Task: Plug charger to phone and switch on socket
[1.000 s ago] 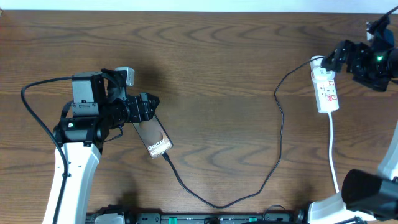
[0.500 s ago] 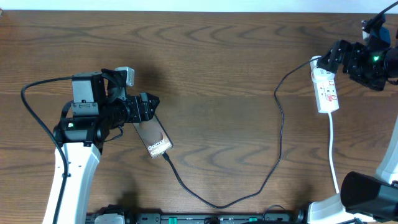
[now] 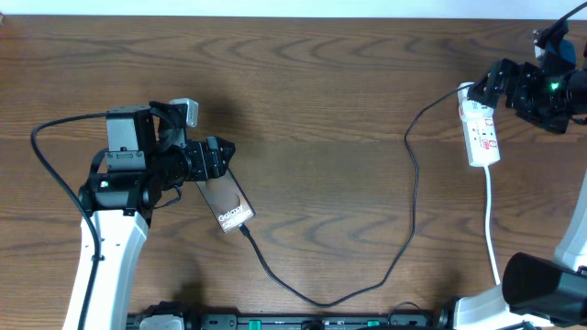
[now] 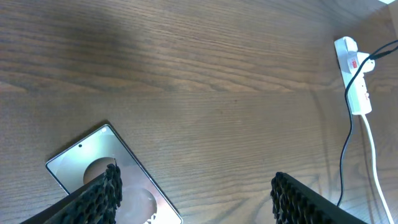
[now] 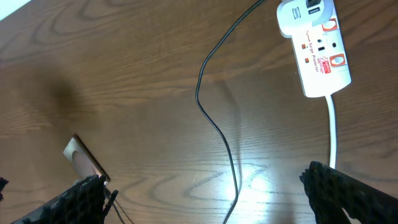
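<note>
The phone lies slanted on the table, its "Galaxy" end nearest me. The charger cable runs from a connector tip at that end, loops along the front and rises to a white plug in the far end of the socket strip. My left gripper is open and empty over the phone's far end; in the left wrist view only its left finger is over the phone. My right gripper is open and empty above the strip's far end. The right wrist view shows the socket and the cable.
The strip's white cord runs toward the front right edge. The left arm's black cable curves at the far left. The right arm's base stands at the front right. Bare wood lies between the phone and the strip.
My right gripper has shifted slightly to the left beside the strip's far end. The left arm, phone and cable have not moved.
</note>
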`<state>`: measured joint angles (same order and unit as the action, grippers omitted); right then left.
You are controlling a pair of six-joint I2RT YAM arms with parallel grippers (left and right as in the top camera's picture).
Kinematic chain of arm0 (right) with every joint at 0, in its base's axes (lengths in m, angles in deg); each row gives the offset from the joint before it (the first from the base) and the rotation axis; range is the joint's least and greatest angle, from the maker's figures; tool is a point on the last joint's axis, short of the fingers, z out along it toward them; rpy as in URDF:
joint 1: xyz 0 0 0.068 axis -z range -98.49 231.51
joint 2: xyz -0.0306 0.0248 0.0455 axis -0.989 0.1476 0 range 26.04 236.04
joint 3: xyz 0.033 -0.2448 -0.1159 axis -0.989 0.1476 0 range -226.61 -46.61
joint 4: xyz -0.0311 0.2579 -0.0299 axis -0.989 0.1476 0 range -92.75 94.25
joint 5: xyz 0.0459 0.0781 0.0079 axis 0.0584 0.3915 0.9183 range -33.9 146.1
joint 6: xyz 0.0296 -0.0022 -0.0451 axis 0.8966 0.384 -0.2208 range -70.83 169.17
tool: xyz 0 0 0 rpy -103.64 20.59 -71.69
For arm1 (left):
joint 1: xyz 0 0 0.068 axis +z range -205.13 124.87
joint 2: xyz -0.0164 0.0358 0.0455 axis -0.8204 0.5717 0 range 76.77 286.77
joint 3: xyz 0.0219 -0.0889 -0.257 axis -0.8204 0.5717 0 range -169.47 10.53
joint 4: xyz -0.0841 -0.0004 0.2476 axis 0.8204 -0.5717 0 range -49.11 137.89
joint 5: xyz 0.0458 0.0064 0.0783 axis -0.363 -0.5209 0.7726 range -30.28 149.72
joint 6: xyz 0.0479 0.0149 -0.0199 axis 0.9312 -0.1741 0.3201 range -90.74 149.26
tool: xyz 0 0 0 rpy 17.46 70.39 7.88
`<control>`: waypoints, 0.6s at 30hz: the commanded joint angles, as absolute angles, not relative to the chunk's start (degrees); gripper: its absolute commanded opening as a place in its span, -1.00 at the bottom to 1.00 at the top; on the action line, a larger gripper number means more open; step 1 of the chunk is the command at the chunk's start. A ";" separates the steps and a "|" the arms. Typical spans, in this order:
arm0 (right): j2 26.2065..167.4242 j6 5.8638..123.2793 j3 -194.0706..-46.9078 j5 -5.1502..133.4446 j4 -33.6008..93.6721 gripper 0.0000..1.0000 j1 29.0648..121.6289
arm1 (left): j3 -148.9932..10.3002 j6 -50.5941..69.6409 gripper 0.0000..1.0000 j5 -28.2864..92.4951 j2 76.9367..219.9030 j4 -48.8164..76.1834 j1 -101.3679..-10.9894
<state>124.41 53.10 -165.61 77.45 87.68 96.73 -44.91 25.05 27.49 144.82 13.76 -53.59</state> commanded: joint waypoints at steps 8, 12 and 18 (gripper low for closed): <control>124.19 53.40 -166.31 77.40 87.81 0.98 96.45 | -45.96 25.60 0.51 27.60 145.09 13.65 -53.72; 124.19 53.40 -166.31 77.40 87.81 0.98 96.45 | -45.96 25.60 0.52 27.58 144.98 13.00 -53.72; 124.19 53.40 -166.31 77.40 87.81 0.98 96.45 | -44.82 25.62 0.52 30.25 142.66 8.71 -53.72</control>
